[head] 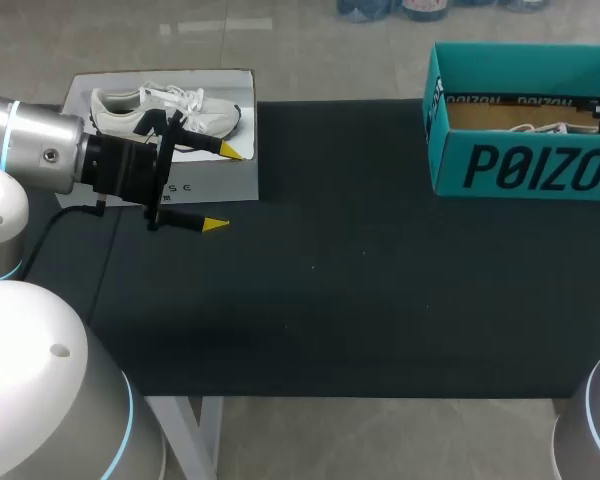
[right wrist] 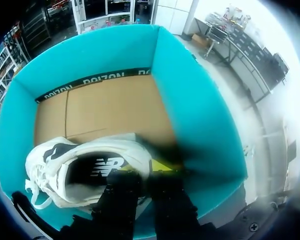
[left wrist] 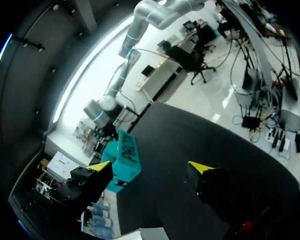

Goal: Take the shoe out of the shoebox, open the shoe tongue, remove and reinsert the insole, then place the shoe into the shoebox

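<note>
A teal shoebox (head: 520, 165) stands open at the table's far right, and white laces of a shoe (head: 540, 128) show over its wall. In the right wrist view a white shoe (right wrist: 55, 160) with a dark insole lies on the box's (right wrist: 190, 100) cardboard floor. My right gripper (right wrist: 142, 170) reaches down into the box and is shut on the shoe's heel rim, one finger inside and one outside. My left gripper (head: 223, 187) hovers wide open at the far left, holding nothing. Its open gripper (left wrist: 150, 166) points across the mat toward the shoebox (left wrist: 125, 160).
A second white shoe (head: 165, 110) lies in a grey-white shoebox (head: 220, 175) at the far left corner, just behind my left gripper. A black mat (head: 350, 270) covers the table between the two boxes.
</note>
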You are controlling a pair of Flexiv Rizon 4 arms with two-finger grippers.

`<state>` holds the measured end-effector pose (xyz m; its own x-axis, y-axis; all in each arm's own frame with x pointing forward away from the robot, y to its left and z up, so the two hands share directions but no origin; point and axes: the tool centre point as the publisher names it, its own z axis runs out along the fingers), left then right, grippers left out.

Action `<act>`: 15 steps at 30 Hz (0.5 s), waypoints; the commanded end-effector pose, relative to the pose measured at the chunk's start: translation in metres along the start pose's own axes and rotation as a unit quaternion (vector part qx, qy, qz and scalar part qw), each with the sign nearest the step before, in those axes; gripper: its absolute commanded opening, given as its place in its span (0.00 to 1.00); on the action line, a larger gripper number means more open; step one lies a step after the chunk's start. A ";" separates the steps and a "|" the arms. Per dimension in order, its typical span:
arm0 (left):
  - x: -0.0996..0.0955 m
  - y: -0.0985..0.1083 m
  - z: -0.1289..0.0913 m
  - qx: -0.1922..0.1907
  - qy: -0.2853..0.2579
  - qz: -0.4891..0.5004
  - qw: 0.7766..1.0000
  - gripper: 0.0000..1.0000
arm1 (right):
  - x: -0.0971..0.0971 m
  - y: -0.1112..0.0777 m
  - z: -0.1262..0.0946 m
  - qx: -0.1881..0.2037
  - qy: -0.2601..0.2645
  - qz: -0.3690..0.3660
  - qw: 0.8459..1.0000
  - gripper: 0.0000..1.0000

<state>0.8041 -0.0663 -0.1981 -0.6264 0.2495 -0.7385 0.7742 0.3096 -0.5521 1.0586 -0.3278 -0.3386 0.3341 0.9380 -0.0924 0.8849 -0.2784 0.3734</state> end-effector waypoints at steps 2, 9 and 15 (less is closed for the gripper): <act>0.000 0.000 0.000 -0.001 0.002 0.000 1.000 1.00 | 0.000 0.000 -0.008 -0.003 0.002 0.004 1.000 0.41; 0.000 0.000 0.000 -0.001 0.002 0.000 1.000 1.00 | 0.002 0.005 -0.029 -0.014 0.015 0.012 1.000 1.00; 0.000 0.000 0.000 -0.001 0.002 0.000 1.000 1.00 | 0.014 0.016 -0.061 -0.032 0.031 0.004 0.999 1.00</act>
<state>0.8041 -0.0663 -0.1981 -0.6264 0.2495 -0.7385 0.7742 0.3096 -0.5521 1.0673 -0.3118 -0.2914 0.3213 0.9465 -0.0294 0.8605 -0.2788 0.4264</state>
